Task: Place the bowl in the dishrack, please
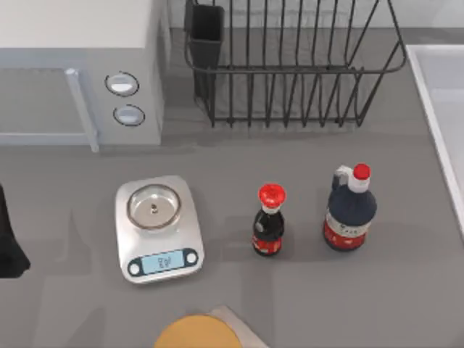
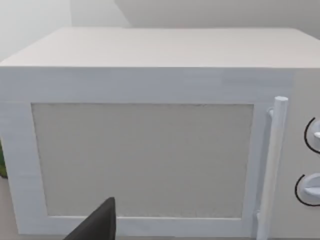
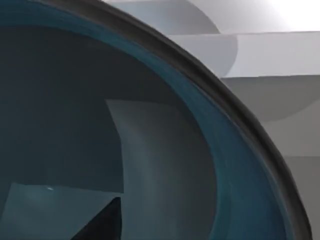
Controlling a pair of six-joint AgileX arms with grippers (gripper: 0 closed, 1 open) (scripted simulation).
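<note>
The bowl [image 3: 165, 150] is seen at very close range in the right wrist view, its dark teal inside and thin dark rim curving across the frame, with 1 dark fingertip [image 3: 102, 222] of the right gripper lying against its inner surface; whether that gripper is clamped on the bowl cannot be told. The dishrack [image 1: 290, 65], a black wire rack with upright bars, is set at the far side of the table [image 1: 377, 290], with its black utensil cup [image 1: 205, 32] at its left corner. To its left a white microwave [image 1: 80, 69] is placed, and this is faced by the left wrist camera, where 1 dark finger [image 2: 97, 225] of the left gripper is seen; its spread cannot be told. Nearer, a steel scale [image 1: 158, 228], a small red-capped bottle [image 1: 269, 221] and a larger red-capped bottle [image 1: 350, 209] are lined up from left to right, well apart. A yellow-orange disc [image 1: 196, 333] is seen at the near edge.
</note>
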